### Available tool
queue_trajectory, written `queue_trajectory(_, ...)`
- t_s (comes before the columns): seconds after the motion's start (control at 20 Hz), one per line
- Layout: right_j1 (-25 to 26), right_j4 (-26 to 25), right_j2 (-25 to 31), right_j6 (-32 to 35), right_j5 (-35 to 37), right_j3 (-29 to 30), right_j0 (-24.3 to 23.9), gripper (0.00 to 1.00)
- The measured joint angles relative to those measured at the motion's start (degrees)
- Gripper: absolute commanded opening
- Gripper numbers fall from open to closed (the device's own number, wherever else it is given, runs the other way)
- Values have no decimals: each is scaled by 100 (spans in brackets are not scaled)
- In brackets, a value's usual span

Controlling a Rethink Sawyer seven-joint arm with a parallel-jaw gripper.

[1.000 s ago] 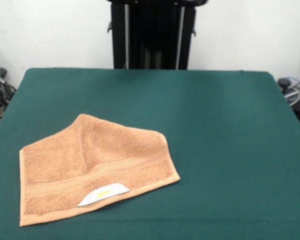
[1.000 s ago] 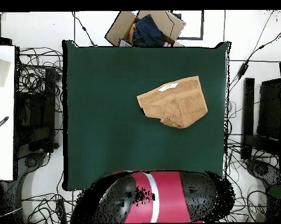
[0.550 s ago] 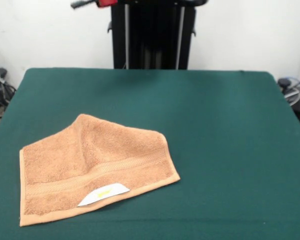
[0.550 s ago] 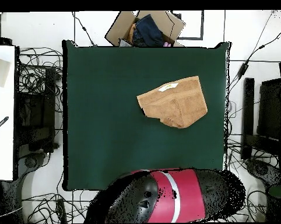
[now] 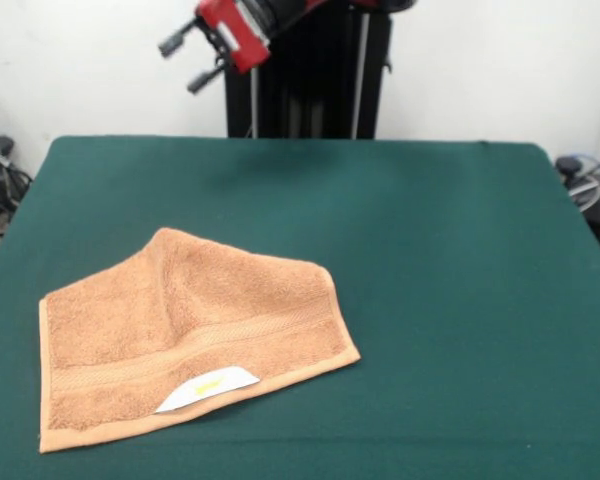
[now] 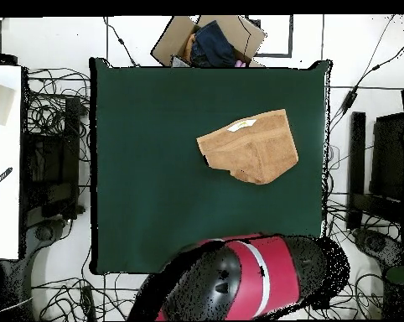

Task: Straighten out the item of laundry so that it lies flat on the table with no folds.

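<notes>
The item of laundry, an orange-tan towel, lies at the table's front left in the front view. Its far part is folded over into a raised ridge, and a white label with a yellow mark shows near the front edge. From overhead the towel sits right of the table's middle. The green table is far bigger than the towel. My gripper hangs high above the far left of the table, tilted, open and holding nothing, well away from the towel. The red arm covers the bottom edge from overhead.
A cardboard box with dark clothes stands just beyond the table's top edge in the overhead view. Cables lie on the floor on both sides. A white desk is at the left.
The arm has swung into the front view from the top, bringing the gripper down over the table's far left. The towel has not moved.
</notes>
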Motion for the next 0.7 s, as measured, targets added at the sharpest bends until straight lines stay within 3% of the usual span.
queue_trajectory(0.7,334,-72,318,0,-473,-186,117,100)
